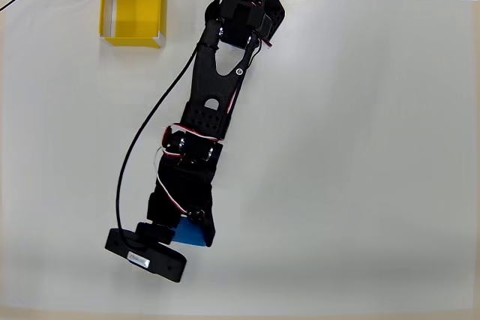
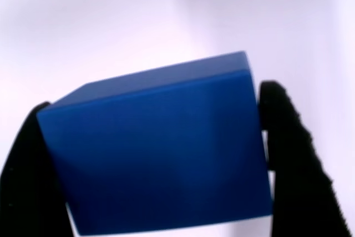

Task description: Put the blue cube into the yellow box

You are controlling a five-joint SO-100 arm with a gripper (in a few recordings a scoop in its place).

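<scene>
Blue cube (image 2: pixel 158 154), black tool (image 2: pixel 161 159), yellow box (image 1: pixel 133 13), white table (image 1: pixel 360 148)

We see the blue cube (image 2: pixel 161 148) tilted between our gripper's (image 2: pixel 161 159) fingers; the yellow box (image 1: pixel 133 13) sits well apart, open-topped.

The blue cube (image 2: pixel 161 154) looks smooth and matt; the tool (image 2: pixel 161 159) fingers (image 2: pixel 294 154) are rough-edged black plastic; the tabletop (image 1: pixel 360 148) is plain matt white.
</scene>
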